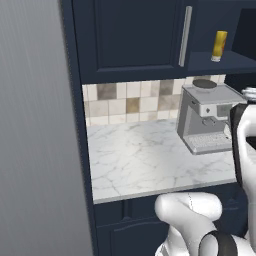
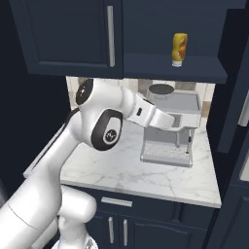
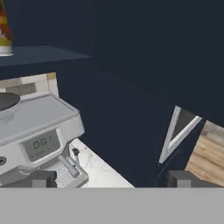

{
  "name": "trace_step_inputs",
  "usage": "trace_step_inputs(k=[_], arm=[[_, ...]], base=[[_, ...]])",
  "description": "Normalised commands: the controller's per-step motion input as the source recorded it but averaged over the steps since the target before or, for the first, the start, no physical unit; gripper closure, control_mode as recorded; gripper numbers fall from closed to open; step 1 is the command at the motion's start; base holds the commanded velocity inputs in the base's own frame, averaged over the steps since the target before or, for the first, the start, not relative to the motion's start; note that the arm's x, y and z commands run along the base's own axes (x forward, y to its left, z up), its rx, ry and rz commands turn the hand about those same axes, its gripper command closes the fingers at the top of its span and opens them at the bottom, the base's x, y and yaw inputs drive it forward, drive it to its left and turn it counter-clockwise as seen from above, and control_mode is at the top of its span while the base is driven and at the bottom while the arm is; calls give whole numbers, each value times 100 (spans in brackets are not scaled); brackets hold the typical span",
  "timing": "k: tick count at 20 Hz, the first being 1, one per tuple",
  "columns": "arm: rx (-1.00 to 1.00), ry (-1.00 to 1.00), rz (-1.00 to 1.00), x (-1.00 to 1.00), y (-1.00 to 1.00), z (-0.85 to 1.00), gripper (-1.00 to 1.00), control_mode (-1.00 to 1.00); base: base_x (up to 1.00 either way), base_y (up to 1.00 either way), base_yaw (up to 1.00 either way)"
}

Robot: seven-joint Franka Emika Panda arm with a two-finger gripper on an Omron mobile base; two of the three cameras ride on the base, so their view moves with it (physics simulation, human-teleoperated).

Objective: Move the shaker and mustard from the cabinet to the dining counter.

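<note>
Mustard on open cabinet shelf; tool open, nothing held.

Mustard (image 2: 179, 49) stands cap-down on the shelf of the open cabinet (image 2: 68, 36), right of the shut door w/ vertical silver handle (image 2: 111, 35); same bottle in left base view (image 1: 218, 46) and at top-left edge of hand view (image 3: 4, 30). Shaker not made out. Coffee machine (image 2: 171, 127) sits on the marble desk (image 2: 121, 170) directly below the shelf, tiled backsplash (image 1: 131, 102) behind it. Arm (image 2: 99, 116) reaches fwd over the desk, forearm in front of the machine's left side. Tool (image 3: 109, 179): fingertips (image 3: 40, 178) set wide apart at bottom of hand view, empty gap between, well below mustard level. Lower cabinets (image 2: 136, 219) under the desk.
</note>
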Motion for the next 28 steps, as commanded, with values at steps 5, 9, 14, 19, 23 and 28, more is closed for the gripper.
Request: trace_step_inputs(k=[5, 9, 14, 19, 23, 28], arm=[[1, 6, 33, -1, 90, 36, -100, -100], [2, 8, 29, 0, 78, 31, -100, -100], [7, 2, 28, -1, 60, 26, -100, -100], [12, 0, 13, -5, 45, 33, -100, -100], [0, 0, 0, 0, 41, 21, -100, -100], [0, 0, 0, 0, 29, 18, -100, -100]], base=[[0, 0, 0], [0, 0, 0], [0, 0, 0], [0, 0, 0], [0, 0, 0], [0, 0, 0]])
